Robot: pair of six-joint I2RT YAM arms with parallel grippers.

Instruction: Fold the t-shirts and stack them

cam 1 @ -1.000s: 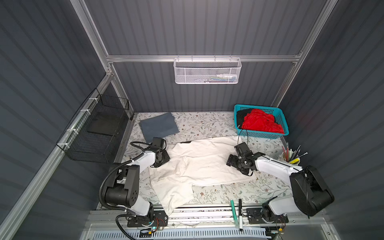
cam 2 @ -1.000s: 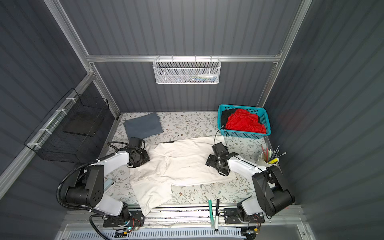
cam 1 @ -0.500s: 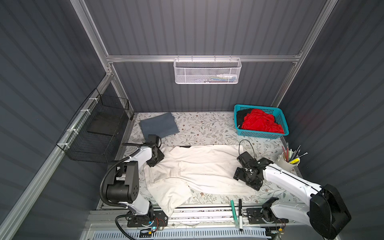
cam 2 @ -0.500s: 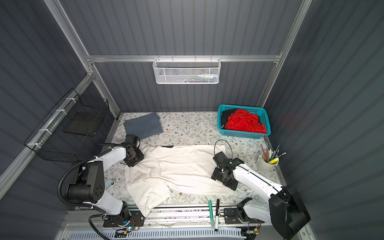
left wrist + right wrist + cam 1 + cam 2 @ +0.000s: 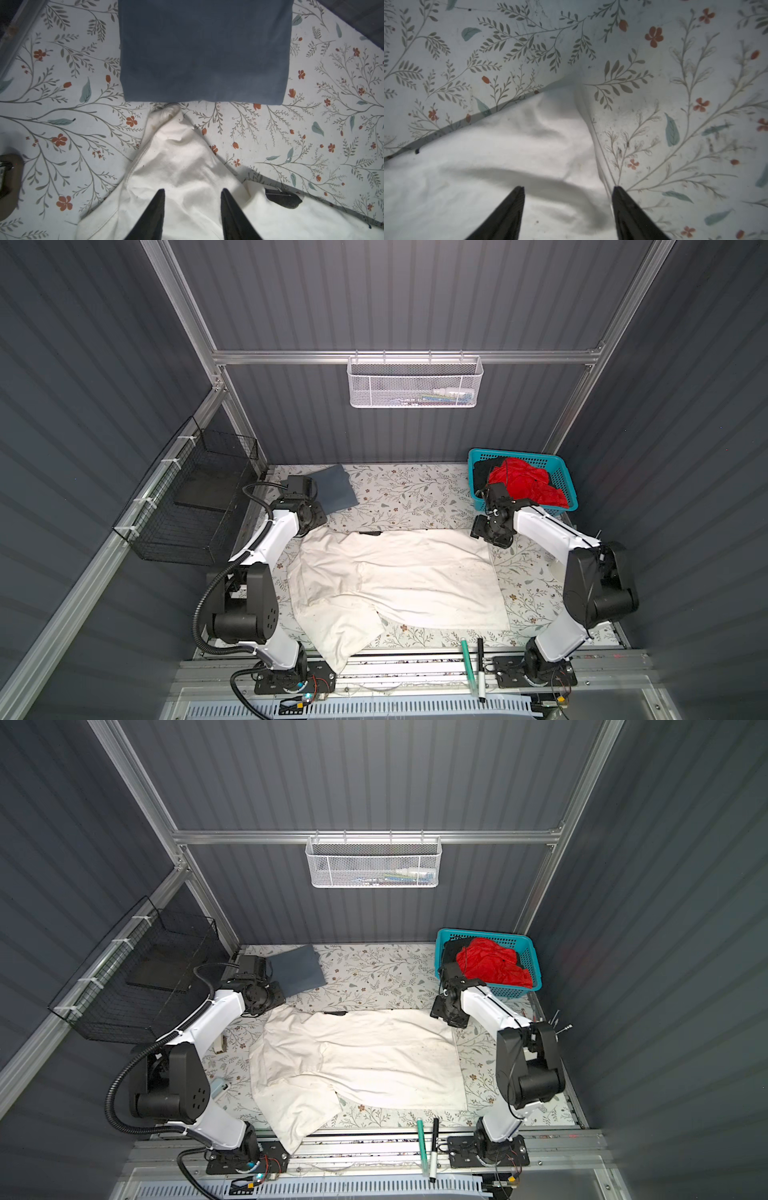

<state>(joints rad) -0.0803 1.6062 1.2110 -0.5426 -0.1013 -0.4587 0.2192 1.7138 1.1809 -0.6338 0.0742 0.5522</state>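
Note:
A large off-white t-shirt (image 5: 395,580) (image 5: 361,1056) lies spread flat across the table's middle. My left gripper (image 5: 309,527) (image 5: 266,1006) hovers open over its far left corner (image 5: 182,166); the left wrist view shows the gripper (image 5: 192,190) with its jaws apart above the cloth. My right gripper (image 5: 490,537) (image 5: 449,1017) stands open at the far right corner (image 5: 508,155), and in the right wrist view the gripper (image 5: 568,188) straddles the shirt's side hem. A folded slate-grey t-shirt (image 5: 334,489) (image 5: 203,52) lies at the back left. Red (image 5: 523,483) and black (image 5: 484,468) t-shirts sit crumpled in the basket.
The teal basket (image 5: 565,485) stands at the back right, close behind my right arm. A black wire rack (image 5: 199,497) hangs on the left wall and a white mesh basket (image 5: 415,381) on the back rail. Two pens (image 5: 471,662) lie on the front rail.
The off-white shirt went from lying uneven across the middle to spread flat. Both grippers moved to its far corners, the right one coming back from the shirt's right side with its jaws narrower.

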